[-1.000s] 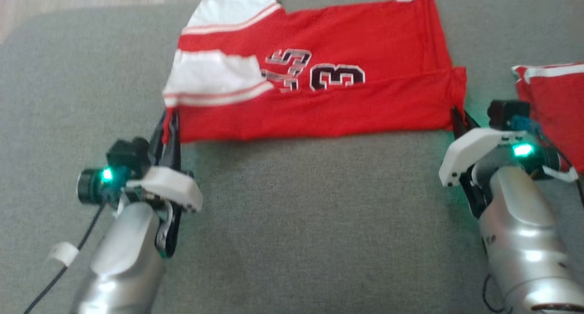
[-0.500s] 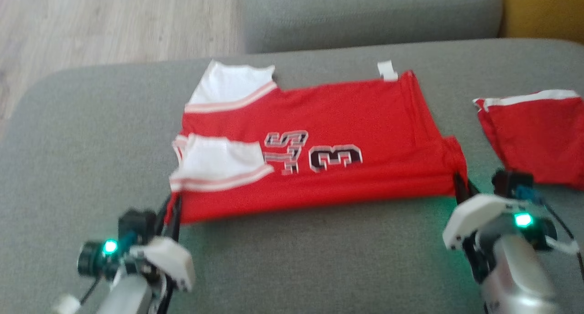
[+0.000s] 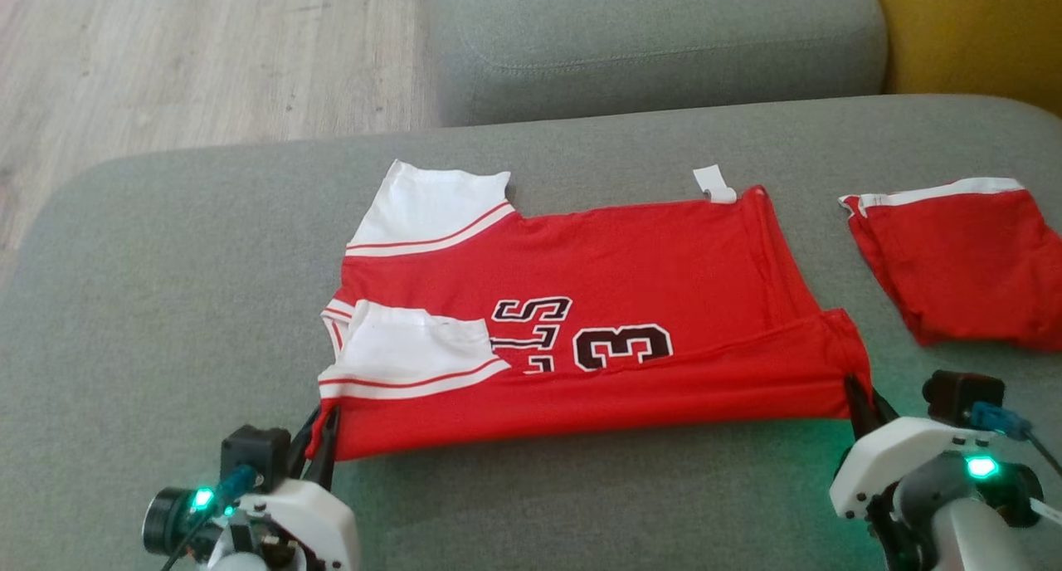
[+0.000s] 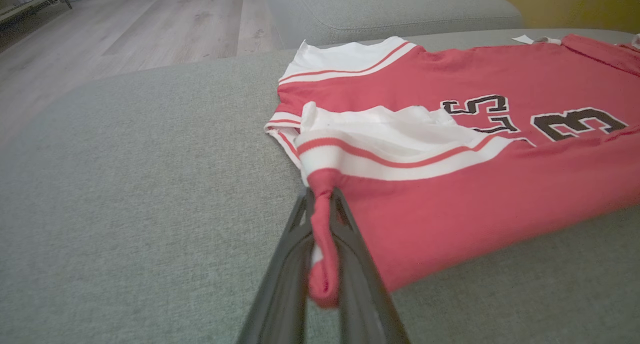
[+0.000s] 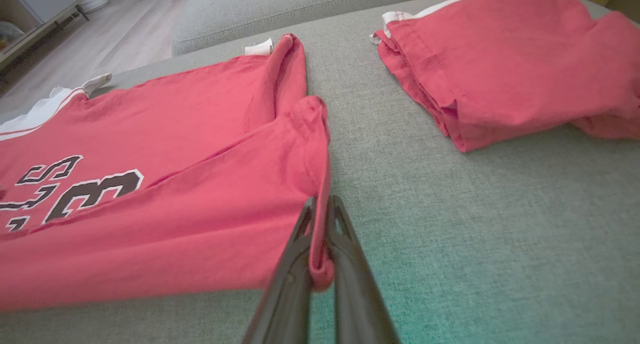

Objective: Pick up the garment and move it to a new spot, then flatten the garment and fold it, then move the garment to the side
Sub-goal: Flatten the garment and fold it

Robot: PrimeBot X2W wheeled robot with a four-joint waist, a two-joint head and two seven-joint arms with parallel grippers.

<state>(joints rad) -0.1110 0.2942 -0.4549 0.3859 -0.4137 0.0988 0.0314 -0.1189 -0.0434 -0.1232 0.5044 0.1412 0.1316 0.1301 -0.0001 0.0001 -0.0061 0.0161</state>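
Grey sofa cushion [image 3: 166, 305] carries everything; red jersey [image 3: 630, 264] lies mid-cushion, toward near edge, near strip folded up over number print; second red garment [image 3: 962, 256], folded, sits by right edge, apart from jersey; left gripper [image 3: 322, 426] pinched tight on jersey's near-left corner; right gripper [image 3: 856, 392] pinched tight on near-right corner

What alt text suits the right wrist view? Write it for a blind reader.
The right arm's fingers pinch the near corner of a red jersey numbered 3, spread on a grey cushion. A folded red garment lies apart at upper right.
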